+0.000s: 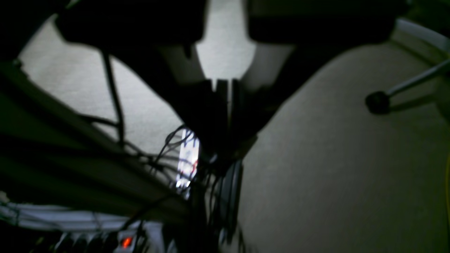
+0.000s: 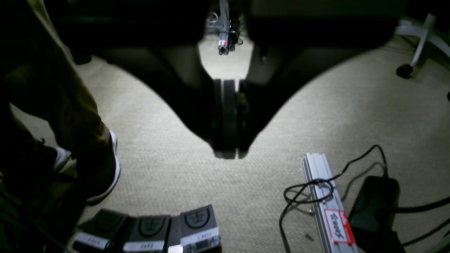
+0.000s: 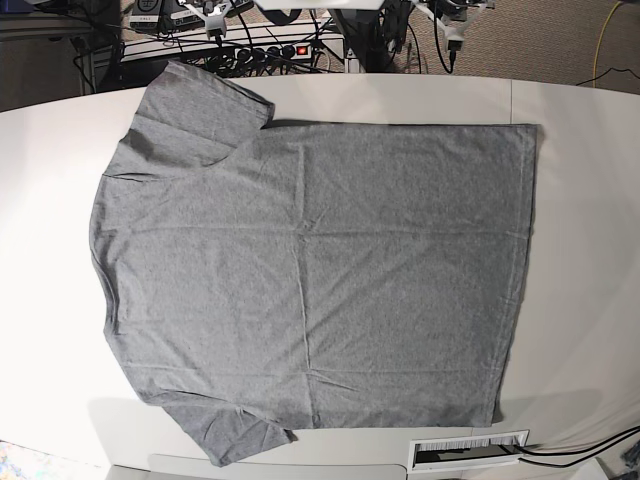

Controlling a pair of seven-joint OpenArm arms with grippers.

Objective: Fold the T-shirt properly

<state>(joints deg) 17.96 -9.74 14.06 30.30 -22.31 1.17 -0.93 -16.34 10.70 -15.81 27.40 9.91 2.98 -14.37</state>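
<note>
Grey heather cotton covered most of the white bench [image 3: 585, 200]: the plain short-sleeved T-shirt [image 3: 310, 270] lay spread flat, neck end toward the base view's left, bottom hem toward its right, one sleeve at the near edge and the other at the far edge. No fold had been made. Neither arm was over the cloth; both wrist cameras looked down on beige carpet. The left claw [image 1: 223, 102] was pinched shut on nothing, and so was the right claw [image 2: 226, 119], which hung above the floor near a person's white-soled shoe [image 2: 105, 172], a row of dark foot pedals [image 2: 151, 228] and a silver aluminium rail [image 2: 325, 196] with a looped black cable.

The near sleeve reached almost to the bench edge, beside a white slotted vent [image 3: 468, 450], and could likely slide off if dragged that way. A pinch that took only the top layer would probably fold the shirt crooked. The far sleeve lay close to the power strip and tangled cables [image 3: 270, 45] behind the bench. Open room was widest past the hem on the right and beyond the neck end on the left.
</note>
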